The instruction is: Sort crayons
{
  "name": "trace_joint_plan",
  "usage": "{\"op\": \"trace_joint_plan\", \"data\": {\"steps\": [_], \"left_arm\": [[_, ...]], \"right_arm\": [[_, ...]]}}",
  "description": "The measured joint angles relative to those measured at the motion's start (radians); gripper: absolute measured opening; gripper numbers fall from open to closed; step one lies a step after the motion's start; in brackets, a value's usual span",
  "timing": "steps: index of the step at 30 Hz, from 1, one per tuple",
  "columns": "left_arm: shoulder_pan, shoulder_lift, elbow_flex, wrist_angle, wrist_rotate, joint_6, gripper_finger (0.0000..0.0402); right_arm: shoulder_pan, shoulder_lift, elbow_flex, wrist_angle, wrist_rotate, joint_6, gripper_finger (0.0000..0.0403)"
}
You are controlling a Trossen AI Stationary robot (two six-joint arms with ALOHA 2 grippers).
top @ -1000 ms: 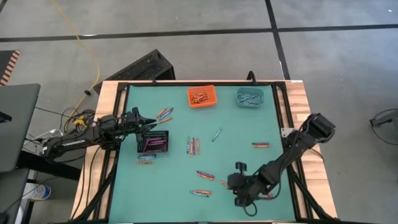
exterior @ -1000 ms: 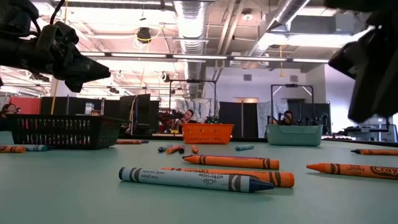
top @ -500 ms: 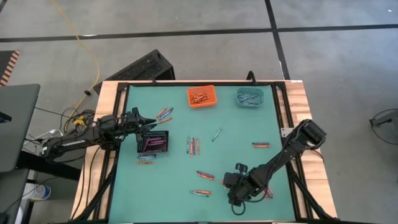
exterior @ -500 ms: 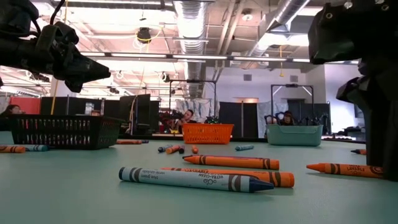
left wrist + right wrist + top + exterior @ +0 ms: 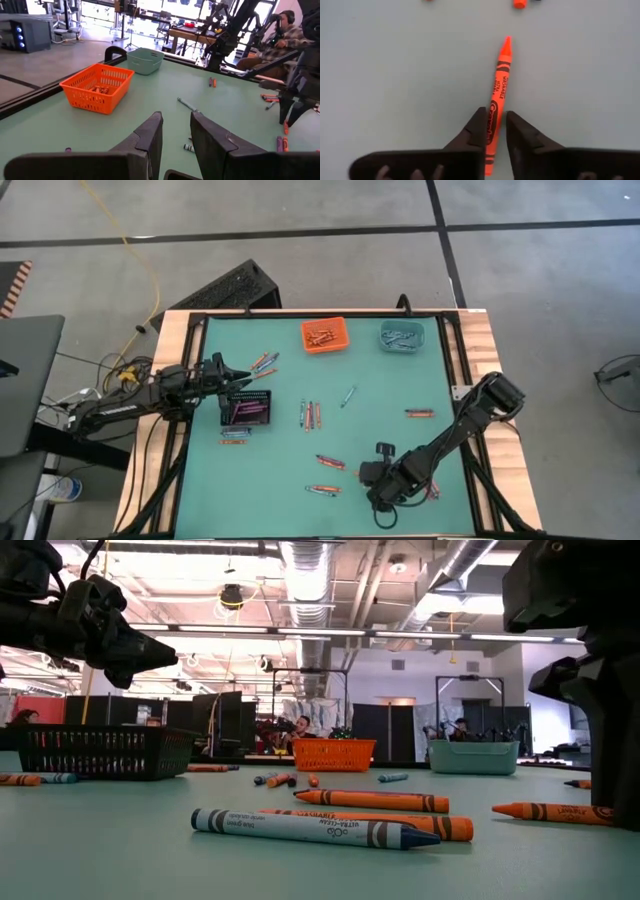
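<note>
slim orange crayon (image 5: 497,105) with black-printed wrapper and pointed tip, flat between the right pincer's (image 5: 493,131) closed-in fingers

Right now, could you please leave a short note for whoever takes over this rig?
Right gripper: low at the table's near edge, fingers closed on an orange crayon that lies on the mat, not yet lifted.
Left gripper: waits above the black basket at the table's left, fingers apart, empty.
Done: some crayons are in the orange basket, the teal bin and the black basket.
Left: loose crayons across the green mat, including a blue crayon and several orange ones mid-table.
</note>
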Motion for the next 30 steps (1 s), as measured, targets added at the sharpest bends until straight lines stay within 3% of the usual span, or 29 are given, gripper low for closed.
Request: {"op": "trace_joint_plan", "data": {"steps": [5,8,13,17,22,30], "left_arm": [[0.0,0.0,0.0,0.0,0.0,0.0,0.0089],[0.0,0.0,0.0,0.0,0.0,0.0,0.0089],[0.0,0.0,0.0,0.0,0.0,0.0,0.0089],[0.0,0.0,0.0,0.0,0.0,0.0,0.0089],[0.0,0.0,0.0,0.0,0.0,0.0,0.0089],[0.0,0.0,0.0,0.0,0.0,0.0,0.0089]], "right_arm": [[-0.001,-0.047,-0.004,-0.004,-0.003,-0.003,0.0013],[-0.001,-0.081,-0.007,-0.024,0.001,-0.018,0.0006],[0.0,-0.131,-0.004,-0.023,0.065,-0.04,0.0006],[-0.007,-0.174,-0.004,-0.018,0.187,-0.129,0.0004],[-0.081,-0.206,-0.003,0.014,0.336,-0.389,0.0003],[-0.369,-0.212,-0.001,0.18,0.338,-0.93,0.0003]]}}
